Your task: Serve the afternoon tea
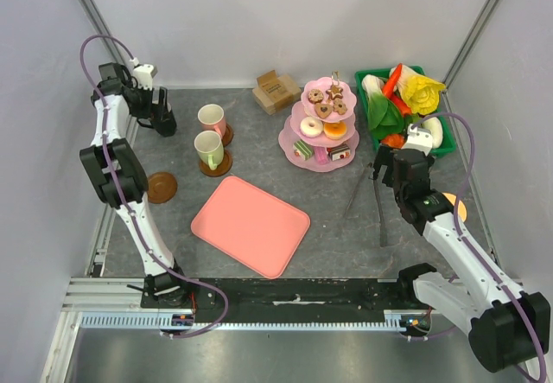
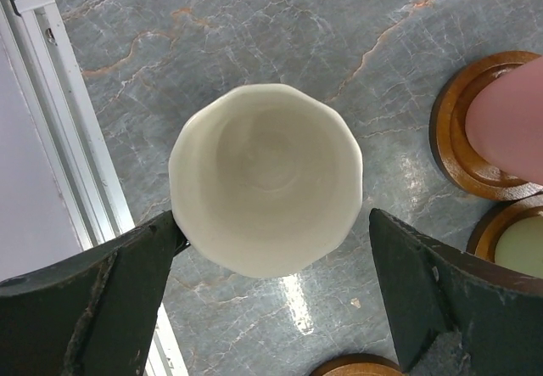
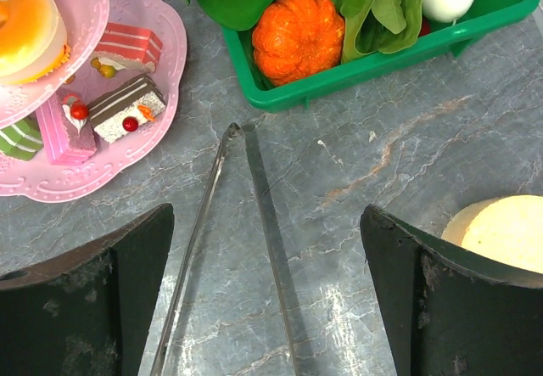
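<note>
Centre frame, a black mug [image 2: 265, 178] stands between the jaws of my left claw [image 2: 273, 216], spread and released; my right claw [image 3: 267, 213], equally wide, hovers empty above metal tongs [image 3: 236, 135].

Grey marbled tabletop [image 1: 346, 253] enclosed by plain pale walls [image 1: 285, 20].

Top view overlooks the table [image 1: 259, 154]; both wrist views face it closely.
</note>
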Controlling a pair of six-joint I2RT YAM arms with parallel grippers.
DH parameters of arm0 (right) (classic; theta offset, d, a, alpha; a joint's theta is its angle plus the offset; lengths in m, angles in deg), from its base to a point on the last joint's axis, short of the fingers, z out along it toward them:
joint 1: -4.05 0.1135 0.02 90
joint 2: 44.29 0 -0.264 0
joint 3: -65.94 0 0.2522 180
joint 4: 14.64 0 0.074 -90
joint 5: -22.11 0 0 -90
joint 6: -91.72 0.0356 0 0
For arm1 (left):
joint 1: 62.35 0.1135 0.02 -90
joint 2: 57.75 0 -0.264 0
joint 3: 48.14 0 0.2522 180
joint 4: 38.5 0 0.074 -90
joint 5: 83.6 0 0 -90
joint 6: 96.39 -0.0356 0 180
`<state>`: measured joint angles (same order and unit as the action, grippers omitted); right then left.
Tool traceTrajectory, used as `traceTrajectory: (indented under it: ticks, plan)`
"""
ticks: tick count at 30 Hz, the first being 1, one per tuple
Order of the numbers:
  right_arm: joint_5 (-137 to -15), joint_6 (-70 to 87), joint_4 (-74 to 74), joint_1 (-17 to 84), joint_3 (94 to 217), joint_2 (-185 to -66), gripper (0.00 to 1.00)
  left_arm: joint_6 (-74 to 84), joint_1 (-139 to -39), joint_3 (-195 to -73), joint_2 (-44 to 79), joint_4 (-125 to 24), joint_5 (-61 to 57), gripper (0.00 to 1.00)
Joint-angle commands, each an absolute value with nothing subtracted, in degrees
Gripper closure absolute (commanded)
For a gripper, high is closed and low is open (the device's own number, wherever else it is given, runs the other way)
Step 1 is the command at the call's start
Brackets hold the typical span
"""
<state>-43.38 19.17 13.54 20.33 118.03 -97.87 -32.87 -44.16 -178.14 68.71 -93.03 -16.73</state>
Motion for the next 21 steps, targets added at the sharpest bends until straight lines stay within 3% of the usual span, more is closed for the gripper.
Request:
traceTrajectory:
  ticks: [1,8,21]
  plan:
    - [-42.23,18.6,12.57,20.22,120.04,-96.76,0.02,-32.06,-43.9,-176.6,65.48,-95.15,-19.09,0.01]
    - [-42.41,18.77,11.78,20.14,119.08,-94.39,0.02,-30.83,-44.42,-169.66,60.91,-94.88,-22.07,0.01]
    - [-44.08,18.86,9.85,20.22,117.85,-90.34,0.02,-23.36,-45.57,-168.25,58.44,-96.82,-24.81,0.0]
